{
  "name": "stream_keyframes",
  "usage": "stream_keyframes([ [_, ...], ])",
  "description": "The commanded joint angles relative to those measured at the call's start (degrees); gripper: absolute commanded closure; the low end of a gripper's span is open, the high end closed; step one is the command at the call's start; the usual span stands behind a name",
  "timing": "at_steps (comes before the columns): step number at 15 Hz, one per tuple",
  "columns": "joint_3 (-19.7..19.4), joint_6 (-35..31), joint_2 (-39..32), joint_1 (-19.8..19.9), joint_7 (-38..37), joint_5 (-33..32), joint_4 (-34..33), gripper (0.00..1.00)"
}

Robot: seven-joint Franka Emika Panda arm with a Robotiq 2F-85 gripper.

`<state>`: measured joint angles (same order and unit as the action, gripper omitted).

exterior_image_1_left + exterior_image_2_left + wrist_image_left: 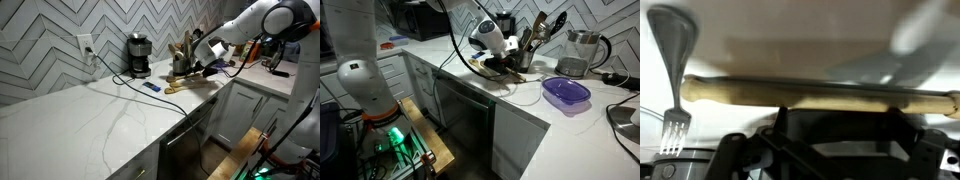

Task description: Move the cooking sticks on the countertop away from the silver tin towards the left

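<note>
Broadly, a kitchen: white countertop (90, 120) with faint grey veins over grey cabinets, and a herringbone tile wall behind. An outlet (85, 43) feeds a black cord. A coffee maker (138, 55) stands at the far wall. The tin (181, 68) sits to its right, packed with wooden spoons (545, 25) and other utensils. The sticks (180, 88) lie flat on the countertop just near of the tin, with a small blue object (150, 87) to their left. The gripper (207, 62) hangs low on the tin's near side, over the sticks. An exterior view adds a kettle (582, 52) by the wall and a purple bowl (566, 93) nearer the edge.

Hard to read: in both exterior views we cannot tell whether there is contact between gripper and sticks. The wrist view is blurred. There the gripper (835, 125) shows only as black bars along the bottom, and its jaws stand wide apart. One of the sticks (810, 95) crosses that view: pale, round, smooth wood. A shiny metal fork (675, 90) shows at left.
</note>
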<state>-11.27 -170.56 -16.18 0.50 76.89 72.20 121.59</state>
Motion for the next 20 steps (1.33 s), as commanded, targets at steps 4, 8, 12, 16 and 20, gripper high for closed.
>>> stream_keyframes([
  [4,-7.06,-2.11,1.21,-6.09,-25.39,-21.86,8.00,0.00],
  [8,-15.75,2.61,2.45,-12.33,-41.88,-36.41,9.68,0.00],
  [12,-22.50,11.64,4.19,-17.04,-55.24,-48.98,8.61,0.00],
  [16,-13.95,20.01,7.94,-7.95,-67.78,-63.07,8.04,0.00],
  [20,-6.09,27.70,11.01,-1.14,-72.80,-67.46,8.14,0.00],
])
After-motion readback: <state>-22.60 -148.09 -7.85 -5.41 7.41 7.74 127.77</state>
